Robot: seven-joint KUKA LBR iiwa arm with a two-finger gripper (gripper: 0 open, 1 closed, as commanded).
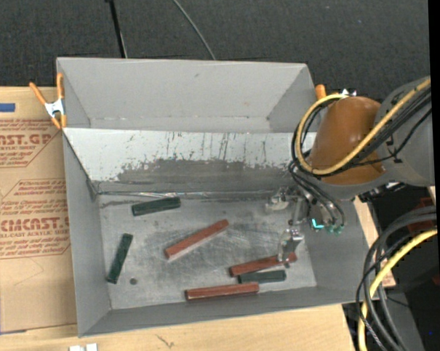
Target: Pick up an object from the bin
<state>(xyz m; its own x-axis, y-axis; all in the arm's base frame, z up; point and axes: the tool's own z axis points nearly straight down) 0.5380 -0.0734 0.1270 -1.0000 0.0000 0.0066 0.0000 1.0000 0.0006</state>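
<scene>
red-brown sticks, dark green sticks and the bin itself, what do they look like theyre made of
Red-brown sticks: matte, even colour, straight edges, perhaps painted wood or plastic; the look leaves it open. Dark green sticks: same finish, same guess. Bin: grey sheet metal, dull finish, dark scratches and scuffs on its sloped wall.

So the grey metal bin [187, 100] has a scuffed, scratched floor with six small bars lying flat on it. Using the slanted reddish-brown bar [196, 239] in the middle as the reference:

- **Up and left:** a dark green bar [156, 206].
- **Further left:** a steeply tilted green bar [119, 258].
- **Down and right:** a shorter reddish-brown bar [257, 265], with a short dark green bar [262, 277] just beside it.
- **Straight below, near the front wall:** a long flat reddish-brown bar [221, 291].
</scene>
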